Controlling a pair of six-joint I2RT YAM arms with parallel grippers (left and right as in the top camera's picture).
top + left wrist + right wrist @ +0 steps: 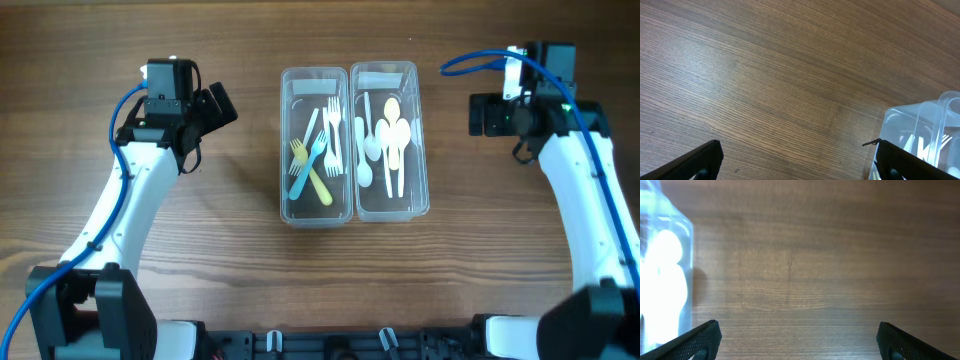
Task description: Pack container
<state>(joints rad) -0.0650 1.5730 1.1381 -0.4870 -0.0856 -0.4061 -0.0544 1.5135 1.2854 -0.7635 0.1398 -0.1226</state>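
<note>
Brown wooden table [230,290] lies under everything. In the middle of it sits the left clear plastic box [284,150], right up against the right clear plastic box [426,150]. The left box has forks in it — a few white plastic forks [334,120], one blue plastic fork [299,185] and one yellow plastic fork [321,190], with the blue and yellow ones crossed over each other. The right box has spoons in it — a bunch of white plastic spoons [370,150] and one pale yellow spoon [392,108]. So forks are in one box and spoons are in the other. I see no fork or spoon lying loose on the table, so the sorting part looks done. Both boxes are open on top and I see no lids anywhere, so I cannot tell if closing them is part of the job. The left gripper [218,105] is well off to the left of the boxes, its two fingers spread wide with nothing between them. Its own camera shows bare wood and a corner of the fork box. The right gripper [484,115] is off to the right, also spread wide and holding nothing. My guess is that the packing is at its end or very near it.
</note>
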